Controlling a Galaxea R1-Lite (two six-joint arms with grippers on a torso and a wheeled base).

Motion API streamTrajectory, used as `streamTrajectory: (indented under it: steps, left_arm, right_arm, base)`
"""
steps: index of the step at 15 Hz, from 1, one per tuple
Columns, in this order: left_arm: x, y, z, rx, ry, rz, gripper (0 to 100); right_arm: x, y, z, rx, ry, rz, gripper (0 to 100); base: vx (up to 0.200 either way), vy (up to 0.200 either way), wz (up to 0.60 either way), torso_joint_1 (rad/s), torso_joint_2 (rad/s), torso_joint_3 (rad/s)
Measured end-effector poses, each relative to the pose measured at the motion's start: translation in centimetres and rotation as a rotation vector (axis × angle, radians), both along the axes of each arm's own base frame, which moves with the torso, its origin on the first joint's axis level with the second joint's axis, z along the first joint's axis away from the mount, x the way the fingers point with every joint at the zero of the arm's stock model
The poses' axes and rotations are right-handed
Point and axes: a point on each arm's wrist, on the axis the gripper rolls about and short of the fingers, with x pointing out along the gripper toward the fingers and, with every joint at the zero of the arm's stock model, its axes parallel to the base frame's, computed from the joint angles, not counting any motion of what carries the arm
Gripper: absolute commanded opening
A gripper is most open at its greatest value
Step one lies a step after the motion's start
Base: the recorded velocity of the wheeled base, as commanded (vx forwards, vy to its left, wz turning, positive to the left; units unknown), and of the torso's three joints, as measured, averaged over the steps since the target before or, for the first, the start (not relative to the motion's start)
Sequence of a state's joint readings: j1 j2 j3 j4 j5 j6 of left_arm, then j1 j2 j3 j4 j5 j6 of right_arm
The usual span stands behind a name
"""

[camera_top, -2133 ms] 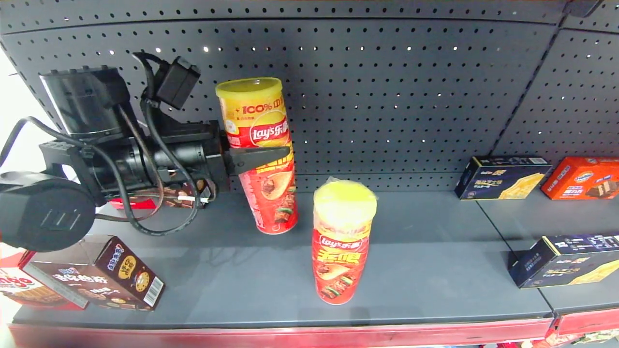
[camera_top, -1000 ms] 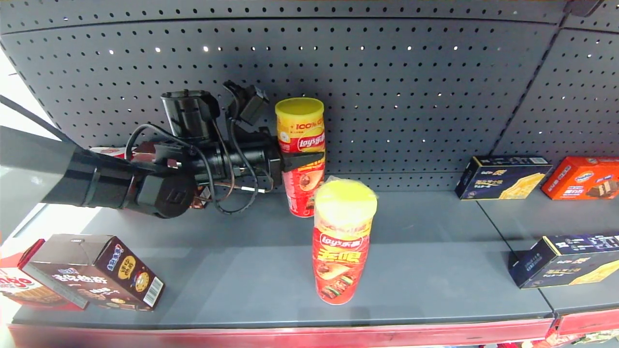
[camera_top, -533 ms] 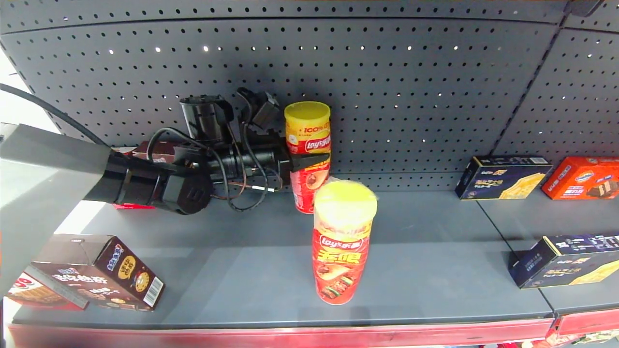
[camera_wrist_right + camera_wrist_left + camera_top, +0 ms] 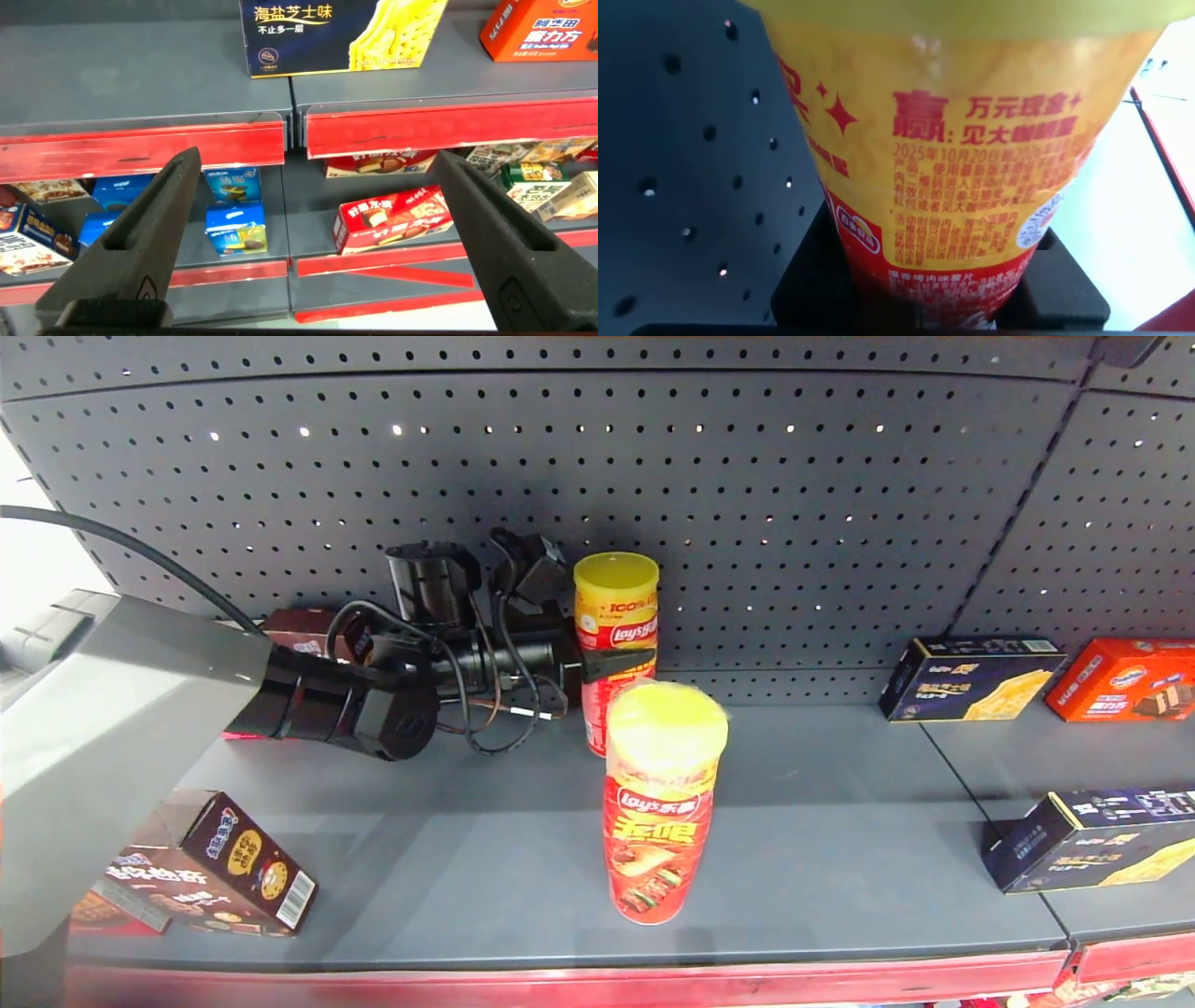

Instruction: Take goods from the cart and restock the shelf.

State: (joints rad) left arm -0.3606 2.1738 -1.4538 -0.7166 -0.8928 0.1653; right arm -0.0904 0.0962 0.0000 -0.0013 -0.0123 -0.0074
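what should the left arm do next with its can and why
Probably lower the held can gently onto the shelf: the left gripper grips it upright by the back panel, behind the front can, which hides its base.

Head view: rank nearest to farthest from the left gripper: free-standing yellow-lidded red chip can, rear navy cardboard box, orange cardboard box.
1. Free-standing red chip can, just front-right of the left gripper.
2. Rear navy box, further right.
3. Orange box, far right.
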Motion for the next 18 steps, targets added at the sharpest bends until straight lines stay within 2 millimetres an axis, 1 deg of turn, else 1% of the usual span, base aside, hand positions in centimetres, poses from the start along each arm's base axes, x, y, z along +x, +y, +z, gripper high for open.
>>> streamTrajectory:
  steps: [6, 11, 15, 16, 18]
  left_arm:
    - [-0.3, 0.0, -0.9, 0.012, 0.030, -0.004, 0]
    - [-1.4, 0.5, -1.1, 0.023, 0.060, -0.003, 0]
    - [-2.0, 0.8, -1.7, 0.022, 0.045, -0.002, 0]
    - [-2.2, 0.9, -2.0, 0.021, 0.043, -0.002, 100]
    - [-2.5, 0.9, -2.5, 0.023, 0.047, -0.002, 100]
  right_arm:
    - [0.0, 0.0, 0.0, 0.000, 0.000, 0.000, 100]
    - [0.0, 0.0, 0.0, 0.000, 0.000, 0.000, 100]
    - [0.0, 0.0, 0.0, 0.000, 0.000, 0.000, 100]
    - [0.0, 0.0, 0.0, 0.000, 0.000, 0.000, 100]
    - [0.0, 0.0, 0.0, 0.000, 0.000, 0.000, 100]
  base:
    - [0.000, 0.000, 0.00, 0.000, 0.00, 0.000]
    - [0.000, 0.000, 0.00, 0.000, 0.00, 0.000]
    - [0.000, 0.000, 0.00, 0.000, 0.00, 0.000]
    - [0.000, 0.000, 0.00, 0.000, 0.00, 0.000]
    - [0.000, 0.000, 0.00, 0.000, 0.00, 0.000]
